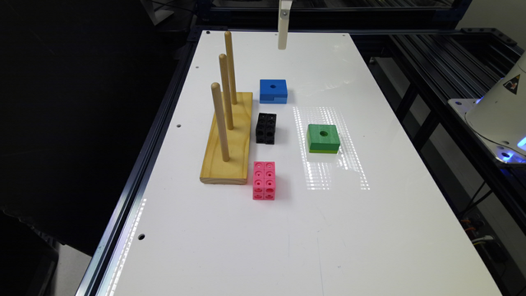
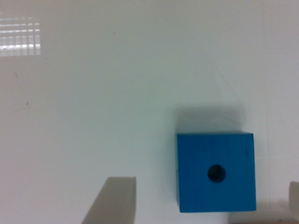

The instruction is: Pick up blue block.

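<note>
The blue block (image 1: 273, 90) lies flat on the white desk (image 1: 370, 230) in the upper centre of the exterior view, while the hand (image 2: 201, 205) hangs above it, spread wide, apparently to straddle it.

Robotics lab test bench

A white tabletop (image 1: 337, 230) sits on a black aluminium-extrusion frame (image 1: 415, 45), with the robot's white base (image 1: 499, 111) bolted alongside; below the gripper (image 1: 283, 41) lie a wooden peg stand (image 1: 230, 139) and coloured test blocks.
</note>
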Robot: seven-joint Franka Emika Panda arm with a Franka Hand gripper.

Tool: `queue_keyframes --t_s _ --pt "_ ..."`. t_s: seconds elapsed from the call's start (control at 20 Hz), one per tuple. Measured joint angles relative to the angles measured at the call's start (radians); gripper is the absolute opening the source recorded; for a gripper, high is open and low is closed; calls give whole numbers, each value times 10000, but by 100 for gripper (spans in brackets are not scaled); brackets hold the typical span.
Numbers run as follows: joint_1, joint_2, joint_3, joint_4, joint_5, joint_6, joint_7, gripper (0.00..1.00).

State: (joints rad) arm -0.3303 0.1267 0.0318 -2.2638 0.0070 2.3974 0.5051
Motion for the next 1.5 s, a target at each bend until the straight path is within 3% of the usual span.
queue_keyframes --t_s 0.4,0.85,1.3,1.5 --pt "7 924 18 -46 0 911 0 100" --pt "20 954 124 -31 0 966 1 100" --pt "34 983 361 -53 2 967 59 100" --pt "34 1464 366 -78 2 1371 58 100"
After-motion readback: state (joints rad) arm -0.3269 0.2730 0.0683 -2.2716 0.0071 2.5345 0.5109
